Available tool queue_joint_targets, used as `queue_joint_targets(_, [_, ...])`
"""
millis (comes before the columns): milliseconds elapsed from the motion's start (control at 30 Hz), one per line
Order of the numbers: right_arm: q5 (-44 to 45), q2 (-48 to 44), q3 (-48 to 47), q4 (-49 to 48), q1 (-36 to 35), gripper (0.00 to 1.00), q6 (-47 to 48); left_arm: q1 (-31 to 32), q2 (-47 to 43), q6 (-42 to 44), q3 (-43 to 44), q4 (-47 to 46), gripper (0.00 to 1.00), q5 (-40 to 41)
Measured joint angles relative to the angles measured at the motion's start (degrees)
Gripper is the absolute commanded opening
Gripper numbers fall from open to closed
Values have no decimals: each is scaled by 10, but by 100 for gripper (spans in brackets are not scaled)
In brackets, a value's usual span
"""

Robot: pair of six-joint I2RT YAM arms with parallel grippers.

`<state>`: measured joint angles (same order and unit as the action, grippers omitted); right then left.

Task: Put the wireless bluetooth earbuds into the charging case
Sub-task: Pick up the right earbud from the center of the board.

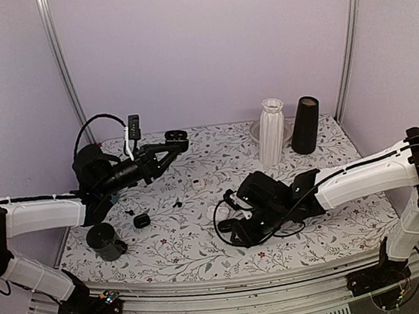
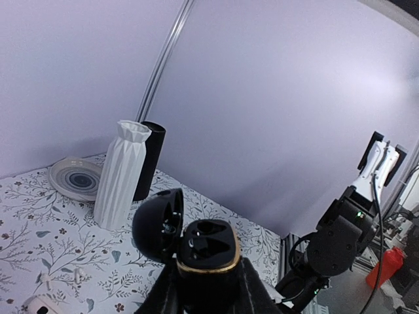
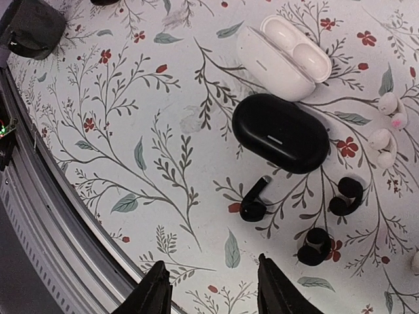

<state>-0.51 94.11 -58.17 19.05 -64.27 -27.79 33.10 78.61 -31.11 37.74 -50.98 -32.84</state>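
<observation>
My left gripper (image 1: pixel 167 144) (image 2: pixel 206 278) is raised above the back left of the table, shut on a black charging case (image 2: pixel 208 248) with a gold rim. Its lid (image 2: pixel 159 226) hangs open and both sockets look empty. My right gripper (image 1: pixel 234 228) (image 3: pixel 216 291) hovers low over the near middle of the table, open with nothing between its fingers. Just beyond its tips lie black earbuds: one with a stem (image 3: pixel 254 203) and two rounder ones (image 3: pixel 345 196) (image 3: pixel 314 245).
A closed black case (image 3: pixel 281 133) and an open white case (image 3: pixel 285 55) lie past the buds, with white buds (image 3: pixel 386 104) to the right. A black cup (image 1: pixel 105 241) stands near left. A white vase (image 1: pixel 271 131), black vase (image 1: pixel 305 125) and plate (image 2: pixel 73 176) stand at the back.
</observation>
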Motion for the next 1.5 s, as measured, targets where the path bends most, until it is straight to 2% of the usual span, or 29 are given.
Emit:
queue_joint_targets(367, [-98, 70, -29, 0, 6, 44, -66, -2, -22, 1, -9, 15, 0, 10])
queue_joint_targets(900, [-181, 123, -32, -24, 69, 45, -138, -6, -45, 5, -12, 36, 0, 21])
queue_joint_targets(1200, [-194, 134, -41, -27, 81, 44, -149, -8, -61, 11, -22, 46, 0, 27])
queue_joint_targets(1500, [-147, 156, -83, -2, 93, 37, -146, -11, -70, 11, -24, 57, 0, 31])
